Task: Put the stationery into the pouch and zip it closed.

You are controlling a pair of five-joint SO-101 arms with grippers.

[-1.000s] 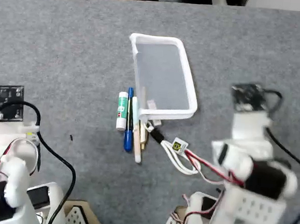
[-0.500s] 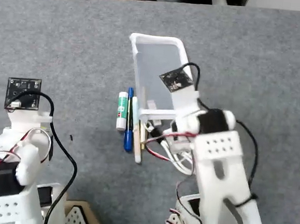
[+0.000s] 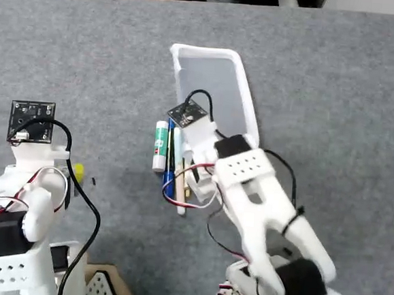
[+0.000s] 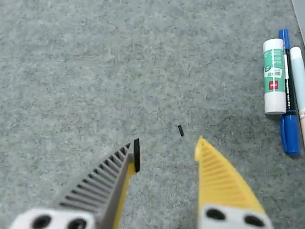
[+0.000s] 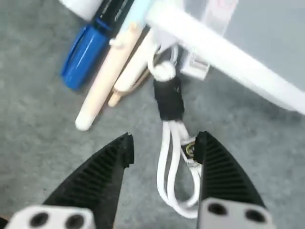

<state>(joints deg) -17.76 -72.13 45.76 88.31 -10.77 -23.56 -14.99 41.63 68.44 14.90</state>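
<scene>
High view: the translucent white-rimmed pouch (image 3: pixel 215 87) lies on the grey counter (image 3: pixel 339 77). The white glue stick (image 3: pixel 160 144) and blue pen (image 3: pixel 168 179) lie just left of it, pointing near-to-far, and the right arm is the nearer.
Left wrist view: the left claw (image 4: pixel 167 152) is spread apart, well clear of them.
Right wrist view: the right claw (image 5: pixel 164 143) is spread apart astride the white cord loop (image 5: pixel 174 181), with the cream pen (image 5: pixel 107 90) beside it.

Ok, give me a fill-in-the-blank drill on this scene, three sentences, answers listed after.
1. The glue stick lies right beside a ___ pen.
2. The right gripper hangs above the white cord with its jaws ___.
3. The left gripper has one grey-ribbed jaw and one ___ jaw.

Missing words: blue; open; yellow.
</scene>
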